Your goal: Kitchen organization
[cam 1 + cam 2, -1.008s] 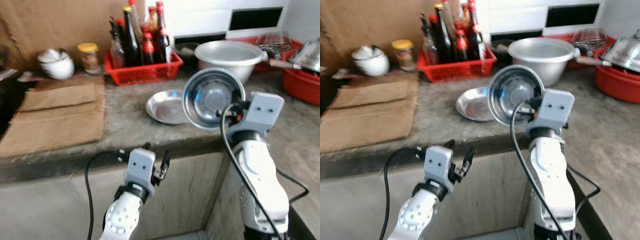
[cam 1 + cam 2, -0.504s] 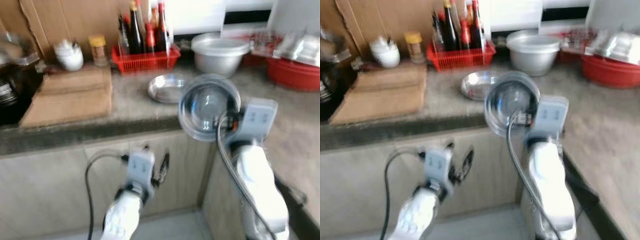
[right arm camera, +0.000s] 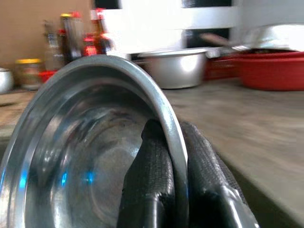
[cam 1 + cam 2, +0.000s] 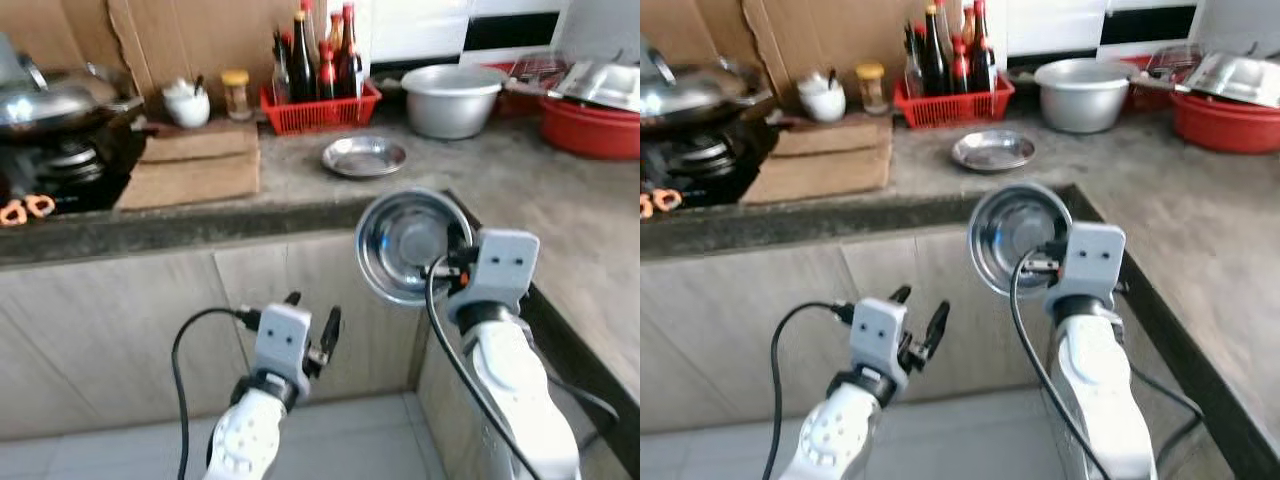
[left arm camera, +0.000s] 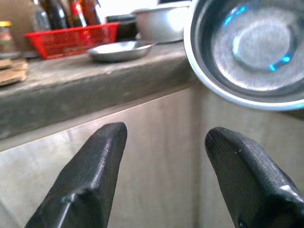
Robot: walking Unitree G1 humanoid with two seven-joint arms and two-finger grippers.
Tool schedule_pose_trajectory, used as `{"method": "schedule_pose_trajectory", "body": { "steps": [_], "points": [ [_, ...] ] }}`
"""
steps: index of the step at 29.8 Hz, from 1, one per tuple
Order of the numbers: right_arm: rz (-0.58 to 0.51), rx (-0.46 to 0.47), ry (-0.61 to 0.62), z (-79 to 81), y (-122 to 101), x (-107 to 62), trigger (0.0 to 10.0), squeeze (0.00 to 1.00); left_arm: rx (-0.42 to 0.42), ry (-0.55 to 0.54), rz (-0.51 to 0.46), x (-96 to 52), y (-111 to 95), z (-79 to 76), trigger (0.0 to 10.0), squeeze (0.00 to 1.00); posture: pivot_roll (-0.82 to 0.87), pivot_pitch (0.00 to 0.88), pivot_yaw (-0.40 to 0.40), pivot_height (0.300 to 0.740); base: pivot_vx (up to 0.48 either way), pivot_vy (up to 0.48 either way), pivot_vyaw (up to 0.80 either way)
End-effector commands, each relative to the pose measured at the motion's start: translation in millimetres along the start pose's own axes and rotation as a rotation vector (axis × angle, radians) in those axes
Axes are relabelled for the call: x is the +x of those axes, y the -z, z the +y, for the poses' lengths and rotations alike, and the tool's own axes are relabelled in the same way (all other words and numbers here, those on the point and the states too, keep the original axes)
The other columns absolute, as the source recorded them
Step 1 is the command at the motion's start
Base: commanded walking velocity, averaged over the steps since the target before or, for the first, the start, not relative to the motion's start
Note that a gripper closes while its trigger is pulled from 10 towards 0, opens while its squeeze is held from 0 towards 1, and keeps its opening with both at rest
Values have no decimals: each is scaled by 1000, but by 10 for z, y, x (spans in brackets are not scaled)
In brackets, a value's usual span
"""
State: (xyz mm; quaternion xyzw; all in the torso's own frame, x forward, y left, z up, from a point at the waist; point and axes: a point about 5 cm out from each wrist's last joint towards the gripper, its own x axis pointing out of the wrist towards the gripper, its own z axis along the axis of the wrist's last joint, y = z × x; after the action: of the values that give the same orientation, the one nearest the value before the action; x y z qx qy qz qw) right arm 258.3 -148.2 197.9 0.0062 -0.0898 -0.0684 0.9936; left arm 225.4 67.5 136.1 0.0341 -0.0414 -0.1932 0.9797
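Bowl hangs tilted in the air in front of the surface, at about its height. Left hand hovers low by the cabinet, fingers spread wide. Right hand pinches the bowl's rim.

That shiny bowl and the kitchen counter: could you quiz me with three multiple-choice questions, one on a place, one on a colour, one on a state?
1. Where is the flat steel plate?
A. on the counter
B. on the floor
C. in the pot

2. What colour is the basket holding the bottles?
A. blue
B. red
C. white

3. How is the steel bowl held?
A. resting on the counter
B. rim pinched by the right gripper
C. held by the left gripper

Answers: 1 A, it lies before the basket; 2 B, plainly red; 3 B, its fingers clamp the rim, while the left gripper is open and empty.
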Motion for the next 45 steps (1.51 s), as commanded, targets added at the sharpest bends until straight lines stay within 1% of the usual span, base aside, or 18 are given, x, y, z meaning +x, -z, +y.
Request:
{"method": "schedule_pose_trajectory", "body": {
  "steps": [1, 10, 22, 42, 45],
  "points": [
    [-30, 14, -28, 69, -67, -14, 10000, 0, 9, -7, 6, -11, 18, 41, 10000, 0, 94, 0, -11, 740, -330, 0, -800],
    [-36, 10, -29, 68, -79, -5, 10000, 0, 13, -6, 5, -9, 16, 52, 10000, 0, 95, 4, -8, 740, -333, 0, -800],
    [-48, 10, -25, 73, -109, 40, 10000, 0, 15, -19, 1, -3, 6, 77, 10000, 0, 101, 16, -11, 740, -320, 0, 0],
    [-53, 0, -5, 59, -119, 58, 10000, 0, -3, -32, -10, 28, -23, 115, 10000, 0, 102, 18, -9, 740, 0, 0, -800],
    [-56, -1, -3, 58, -124, 66, 10000, 0, 7, -35, -15, 34, -38, 122, 10000, 0, 102, 18, -8, 740, 0, 0, -800]
  ]
}}
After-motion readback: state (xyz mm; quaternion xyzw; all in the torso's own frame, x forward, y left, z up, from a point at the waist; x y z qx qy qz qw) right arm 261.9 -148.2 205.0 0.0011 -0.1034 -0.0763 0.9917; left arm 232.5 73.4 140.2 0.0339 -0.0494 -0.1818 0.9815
